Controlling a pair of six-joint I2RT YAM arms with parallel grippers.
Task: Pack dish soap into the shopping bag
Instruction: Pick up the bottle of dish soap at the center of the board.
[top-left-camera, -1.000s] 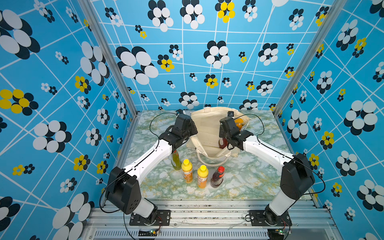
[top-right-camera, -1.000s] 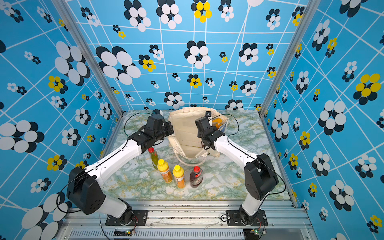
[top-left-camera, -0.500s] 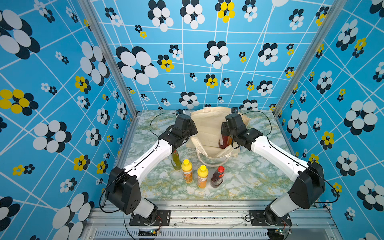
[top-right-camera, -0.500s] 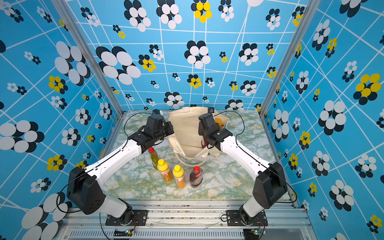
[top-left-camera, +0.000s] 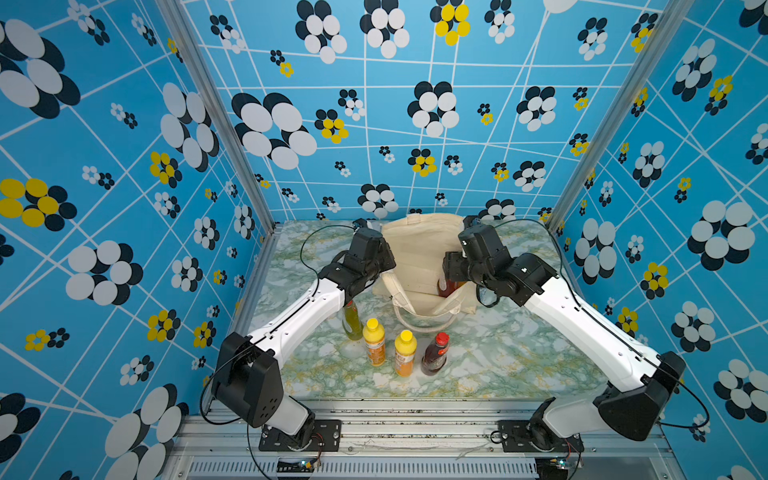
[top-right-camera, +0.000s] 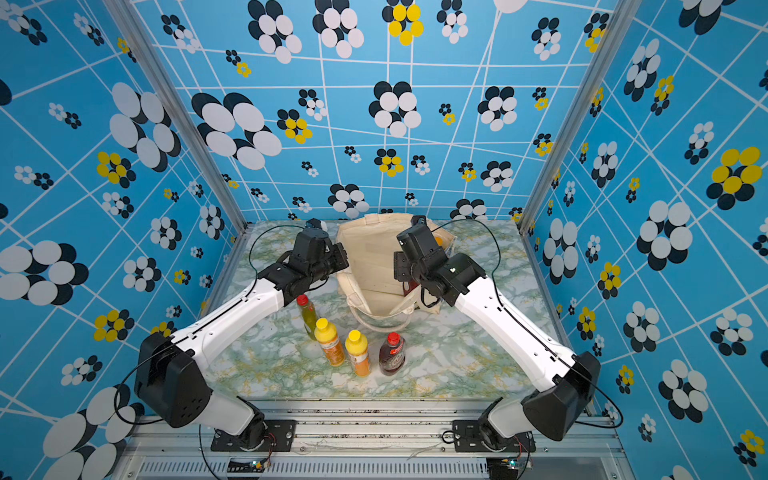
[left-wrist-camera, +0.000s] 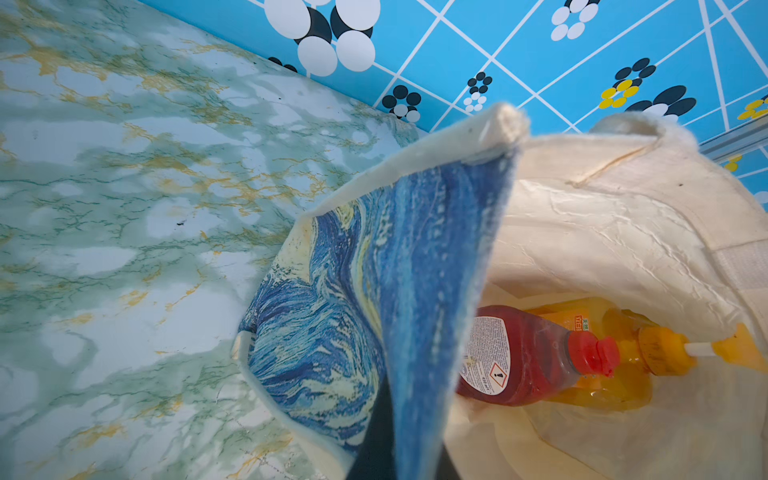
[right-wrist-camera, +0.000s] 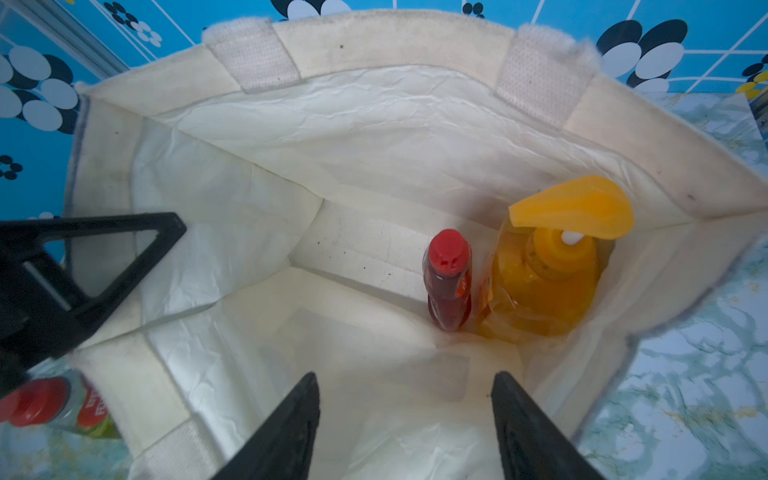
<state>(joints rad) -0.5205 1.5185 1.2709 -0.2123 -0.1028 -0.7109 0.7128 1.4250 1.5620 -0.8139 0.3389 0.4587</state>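
Four plastic soap bottles (top-left-camera: 405, 353) stand upright on the marbled desk (top-left-camera: 519, 353), two more inside the cream canvas shopping bag (top-left-camera: 415, 249). Your left end effector (top-left-camera: 382, 268) pinches its rim. Your right end effector (right-wrist-camera: 404, 376), released and empty over the opening, is nearer the red-capped dark red bottle (top-left-camera: 434, 357) at the row's end.

Dark red bottle (left-wrist-camera: 519, 357) inside shopping bag (left-wrist-camera: 623, 232): white back label, hazard diamond with exclamation mark; fine print illegible. Orange pump bottle (left-wrist-camera: 602, 386): green label patch, lettering unclear. Table bottles (top-left-camera: 405, 353), lower centre, both top views: labels unreadable
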